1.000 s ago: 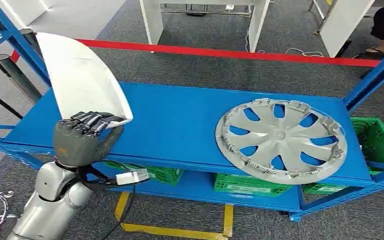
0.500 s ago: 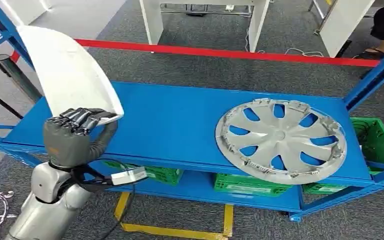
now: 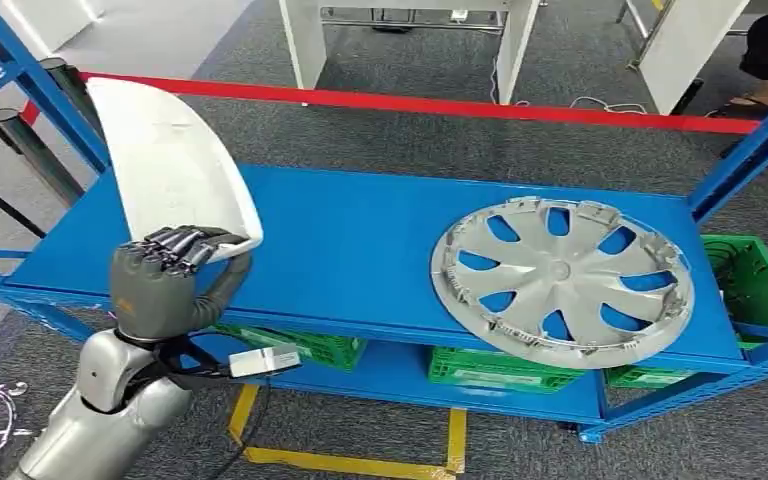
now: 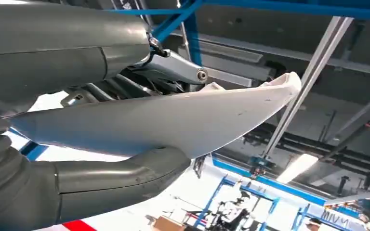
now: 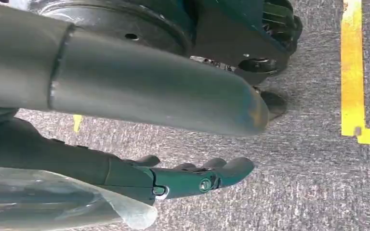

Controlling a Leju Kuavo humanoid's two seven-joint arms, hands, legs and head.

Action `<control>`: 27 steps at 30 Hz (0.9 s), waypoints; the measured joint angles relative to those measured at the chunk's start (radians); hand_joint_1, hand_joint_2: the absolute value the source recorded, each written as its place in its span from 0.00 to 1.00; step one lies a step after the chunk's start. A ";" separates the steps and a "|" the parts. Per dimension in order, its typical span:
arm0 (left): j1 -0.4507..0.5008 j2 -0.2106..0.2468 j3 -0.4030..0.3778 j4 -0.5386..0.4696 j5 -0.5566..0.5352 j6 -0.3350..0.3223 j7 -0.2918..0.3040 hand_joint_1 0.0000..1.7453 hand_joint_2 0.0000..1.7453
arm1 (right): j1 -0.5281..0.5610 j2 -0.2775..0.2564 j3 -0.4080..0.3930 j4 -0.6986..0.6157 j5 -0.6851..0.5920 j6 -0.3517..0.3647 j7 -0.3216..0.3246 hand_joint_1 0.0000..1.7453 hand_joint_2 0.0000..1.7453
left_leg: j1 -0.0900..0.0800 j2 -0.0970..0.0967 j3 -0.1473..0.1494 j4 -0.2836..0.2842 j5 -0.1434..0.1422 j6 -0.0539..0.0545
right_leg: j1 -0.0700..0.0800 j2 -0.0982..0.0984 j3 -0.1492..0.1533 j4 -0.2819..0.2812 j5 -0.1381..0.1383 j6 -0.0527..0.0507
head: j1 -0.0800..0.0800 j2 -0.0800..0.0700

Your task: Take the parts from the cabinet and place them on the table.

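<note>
My left hand (image 3: 168, 282) grips the lower end of a curved white panel (image 3: 168, 165), held upright over the left end of the blue cabinet shelf (image 3: 350, 250). Up close, the white panel (image 4: 173, 120) lies clamped between the thumb and the fingers (image 4: 125, 84) of my left hand (image 4: 72, 139). A silver wheel cover (image 3: 562, 280) lies flat on the right part of the shelf. My right hand (image 5: 173, 144) hangs over the grey carpet, fingers stretched out and apart, holding nothing.
Blue uprights (image 3: 30, 80) stand at the shelf's left and right (image 3: 750, 150) ends. Green crates (image 3: 495, 368) sit on the lower shelf, another green crate (image 3: 755, 280) at the right. Red tape (image 3: 440, 103) and white table legs (image 3: 305, 45) lie beyond. Yellow floor tape (image 5: 352, 72) runs below.
The white panel and my left hand swung a little left and up half a second ago, and have now come back right to about where they were.
</note>
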 joint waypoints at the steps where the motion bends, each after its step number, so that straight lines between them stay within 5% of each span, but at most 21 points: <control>1: 0.000 0.002 -0.003 0.000 0.002 0.000 0.000 1.00 1.00 | 0.000 0.000 0.000 0.000 0.000 0.000 0.000 0.00 0.00 | 0.000 0.000 0.000 0.000 0.000 0.000 | 0.000 0.000 0.000 0.000 0.000 0.000 | 0.000 0.000; 13: 0.021 0.013 -0.020 0.000 0.010 0.000 0.001 1.00 1.00 | 0.000 0.000 -0.007 0.000 0.001 -0.004 0.000 0.00 0.00 | 0.000 0.000 0.000 0.000 0.000 0.000 | 0.000 0.000 0.000 0.000 0.000 0.000 | 0.000 0.000; 19: 0.035 0.031 -0.020 0.000 0.021 0.001 0.014 1.00 1.00 | -0.003 0.014 -0.011 0.000 0.008 -0.010 0.000 0.00 0.00 | -0.002 -0.002 0.000 -0.007 0.007 0.014 | -0.003 -0.005 0.004 -0.006 0.008 0.013 | -0.001 0.000; 21: 0.036 0.033 -0.020 -0.001 0.026 0.001 0.016 1.00 1.00 | -0.004 0.014 -0.013 0.000 0.009 -0.012 -0.001 0.00 0.00 | 0.009 -0.001 0.010 -0.027 0.025 0.017 | -0.002 0.013 -0.017 0.023 -0.032 0.020 | 0.001 0.000; 24: 0.049 0.037 -0.019 -0.001 0.038 0.001 0.017 1.00 1.00 | -0.005 0.015 -0.014 0.000 0.010 -0.015 0.000 0.00 0.00 | 0.010 -0.003 -0.001 -0.022 0.026 0.018 | -0.012 0.024 -0.121 0.257 -0.143 0.030 | 0.003 0.000; 25: 0.055 0.040 -0.019 -0.001 0.039 0.001 0.017 1.00 1.00 | -0.003 0.016 -0.014 0.000 0.011 -0.016 0.001 0.00 0.00 | 0.011 -0.003 -0.003 -0.020 0.026 0.018 | -0.014 0.024 -0.139 0.294 -0.142 0.032 | 0.003 0.000; 27: 0.064 0.046 -0.018 -0.001 0.046 0.001 0.016 1.00 1.00 | -0.002 0.017 -0.014 0.000 0.011 -0.021 0.006 0.00 0.00 | 0.016 -0.007 -0.006 -0.011 0.022 0.012 | -0.019 0.024 -0.106 0.223 -0.069 0.037 | 0.003 0.000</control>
